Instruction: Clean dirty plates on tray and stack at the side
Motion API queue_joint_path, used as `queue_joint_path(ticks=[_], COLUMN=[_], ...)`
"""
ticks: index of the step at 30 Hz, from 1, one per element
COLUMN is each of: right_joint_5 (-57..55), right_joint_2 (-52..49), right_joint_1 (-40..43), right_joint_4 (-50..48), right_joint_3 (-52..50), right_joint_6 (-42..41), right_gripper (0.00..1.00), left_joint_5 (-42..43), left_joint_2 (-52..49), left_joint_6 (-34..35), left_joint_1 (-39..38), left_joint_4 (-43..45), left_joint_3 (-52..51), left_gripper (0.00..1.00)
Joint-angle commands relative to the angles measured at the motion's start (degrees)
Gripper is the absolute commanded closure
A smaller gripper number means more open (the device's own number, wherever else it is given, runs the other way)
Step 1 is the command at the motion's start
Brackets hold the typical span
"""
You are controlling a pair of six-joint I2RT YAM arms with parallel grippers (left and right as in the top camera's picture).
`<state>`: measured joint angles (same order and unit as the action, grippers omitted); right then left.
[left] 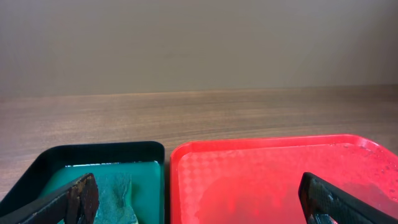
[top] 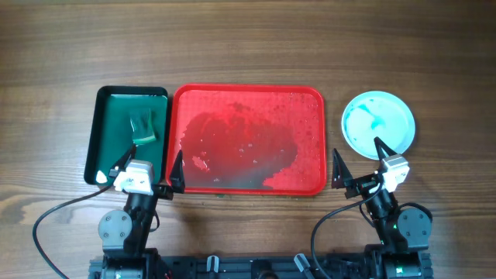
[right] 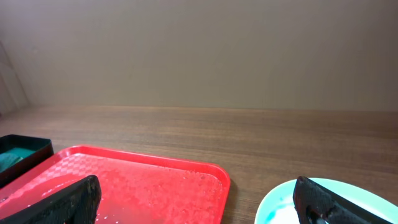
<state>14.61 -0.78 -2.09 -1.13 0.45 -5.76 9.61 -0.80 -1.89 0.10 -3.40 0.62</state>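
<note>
Left hand (top: 151, 161): fingers spread wide, holding nothing. It sits at the near left corner of the tray (top: 248, 91). One finger is over that corner and the other over the green tray (top: 105, 116).

Right hand (top: 356, 149): fingers also spread wide, holding nothing. It is off the tray's near right corner. Its outer finger overlaps the near rim of the plates (top: 387, 116) in the overhead view; it is not touching them.

Tray: red plastic, rectangular, with rounded corners and a raised rim. Its long axis runs left to right across the surface (top: 248, 39). The floor is wet, with a broad water film and scattered droplets.

Plates: lying flat on the surface just right of the tray, apart from its rim. They show a single round, shallow outline that is pale cyan with a teal smear near the centre. The number stacked cannot be told.

Green tray: dark, rectangular, smaller, with its long axis running near to far. It stands close against the tray's left side and holds a crumpled green cloth (top: 142, 126).

Surface: brown wood grain.
</note>
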Motion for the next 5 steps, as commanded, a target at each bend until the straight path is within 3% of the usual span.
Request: queue_joint_path(ticks=[1, 5], right_joint_5=[0.94, 0.94], right_joint_2=[0.5, 0.5], right_joint_1=[-0.09, -0.09], right_joint_4=[-0.17, -0.17], right_joint_3=[-0.15, -0.15], right_joint_6=[-0.42, -0.42], right_gripper=[0.0, 0.0], left_joint_5=[-0.94, -0.94], left_joint_2=[0.42, 0.42], left_joint_6=[-0.9, -0.9], left_joint_1=[-0.22, -0.22], left_joint_4=[-0.26, -0.28], left_joint_3=[-0.31, -0.31], left_gripper=[0.0, 0.0])
